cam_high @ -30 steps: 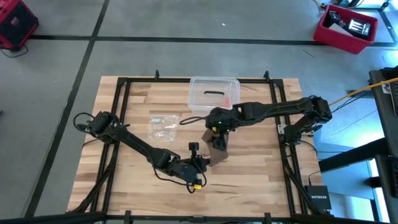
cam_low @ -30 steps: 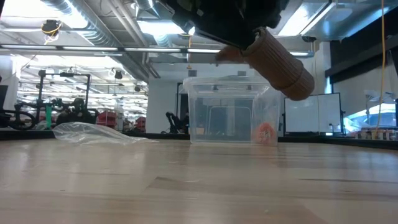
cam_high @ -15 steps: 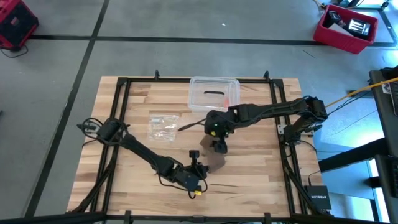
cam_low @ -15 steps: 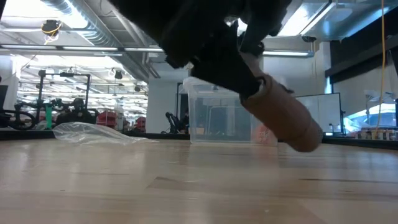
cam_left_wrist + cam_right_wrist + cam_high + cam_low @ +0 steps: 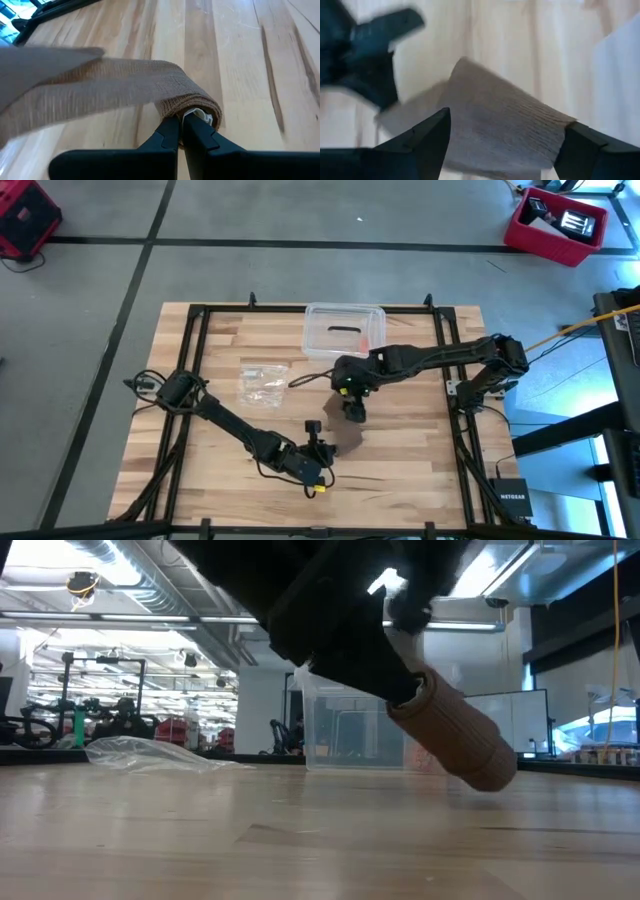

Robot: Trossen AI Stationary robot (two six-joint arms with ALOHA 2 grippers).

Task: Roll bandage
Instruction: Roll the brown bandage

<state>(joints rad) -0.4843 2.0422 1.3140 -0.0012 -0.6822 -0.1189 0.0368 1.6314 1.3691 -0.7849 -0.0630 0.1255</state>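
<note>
The bandage is a brown roll (image 5: 460, 745) with a loose strip (image 5: 485, 115) running off it. In the high view it shows as a brown patch (image 5: 348, 438) near the table's middle. My left gripper (image 5: 181, 131) is shut at one end of the roll, near the middle of the table (image 5: 328, 445). My right gripper (image 5: 352, 412) hangs just beyond the roll on the far side, pointing steeply down. It is open (image 5: 506, 120), with one finger on each side of the strip's width. My left gripper pinches the roll's near end (image 5: 192, 112) between its two shut fingers, where a white bit shows inside the windings. The fingers lie along the roll, slanting down. The roll sticks out past them, tilted, with its free end (image 5: 490, 772) lowest and clear of the table. My right gripper has the strip's edges (image 5: 567, 121) reaching toward its fingers; whether they touch I cannot tell.
A clear plastic box (image 5: 344, 330) stands at the far middle of the table, behind the roll in the low view (image 5: 365, 725). A small clear plastic bag (image 5: 263, 383) lies to its left. Black frame rails (image 5: 195, 360) run along the table's sides.
My left gripper has sunk toward the table with the roll, then kept still for the last half second. The roll now hangs lower, its free end closer to the wood. Both grippers keep the same finger gap.
</note>
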